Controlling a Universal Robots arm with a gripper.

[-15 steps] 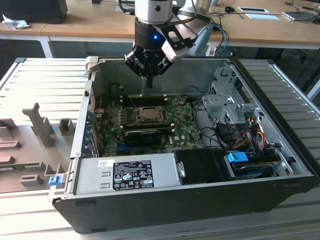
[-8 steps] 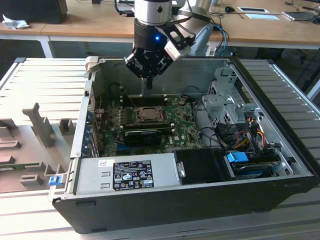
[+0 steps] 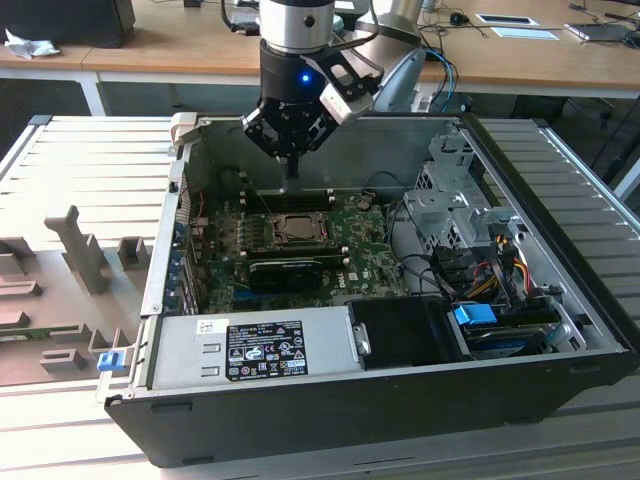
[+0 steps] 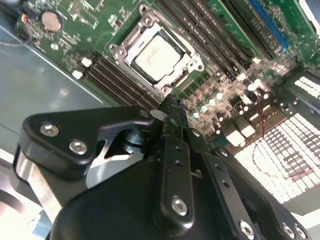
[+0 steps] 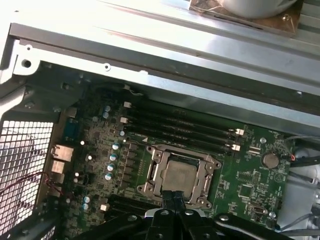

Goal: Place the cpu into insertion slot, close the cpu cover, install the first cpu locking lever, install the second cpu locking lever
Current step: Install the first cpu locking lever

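**A:** How far along are you?

**B:** The cpu (image 3: 298,228) lies flat in the insertion slot (image 3: 274,230). That is at the middle of the exterior view, a little toward its left, on the green board (image 3: 365,262). I judge the first step done.

**A:** And the cover?

**B:** The cpu cover (image 4: 129,50) lies as a silver frame flat around the chip. Its window shows the metal top in both wrist views. It looks closed to me.

**A:** The levers?

**B:** I cannot tell whether either of the locking levers is latched. The thin metal along the frame's edges is too hard to read. I count those two steps as what is left, or at least as unconfirmed.

**A:** What is your claw doing?

**B:** My claw (image 3: 291,172) hangs in the upper middle of the exterior view, higher in the frame than the slot and apart from the board. Its fingers (image 5: 169,200) are pressed together with nothing between them.
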